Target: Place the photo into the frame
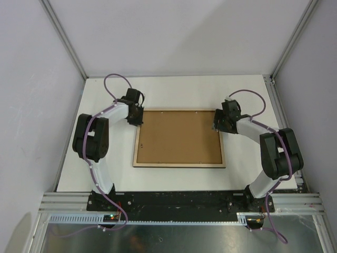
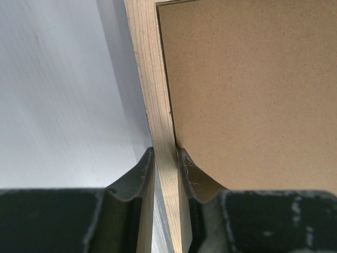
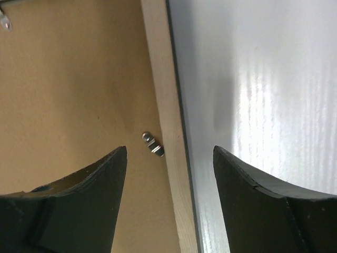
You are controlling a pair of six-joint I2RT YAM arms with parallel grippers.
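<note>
From above, you see the frame (image 1: pixel 179 164) lying on the white table (image 1: pixel 158 92) between the two arms, with its pale wood reverse facing up. A brown board (image 1: pixel 179 137) fills its opening. Your left gripper (image 1: pixel 136 118) sits at the frame's far left corner and your right gripper (image 1: pixel 218 122) at the far right corner. From this height you cannot judge either jaw gap.

In the left wrist view, your left gripper (image 2: pixel 166 158) is pinching the frame (image 2: pixel 155 79). One finger (image 2: pixel 138 176) presses the outer side of the wood rail, over the table (image 2: pixel 63 89). The other finger (image 2: pixel 194 179) presses the inner side, at the edge of the board (image 2: pixel 247 95). The rail runs straight up the picture between the two tips, and no gap shows on either side of it.

In the right wrist view, your right gripper (image 3: pixel 169 150) is spread wide and holds nothing. It straddles the frame's rail (image 3: pixel 163 79), with one finger (image 3: pixel 95 184) over the board (image 3: pixel 68 89) and the other finger (image 3: pixel 253 184) over the table (image 3: pixel 263 79). Both fingers are well apart from the wood. A small metal clip (image 3: pixel 152 143) lies on the board just beside the rail, between the fingertips. A second clip (image 3: pixel 4 21) shows at the picture's upper left edge.
</note>
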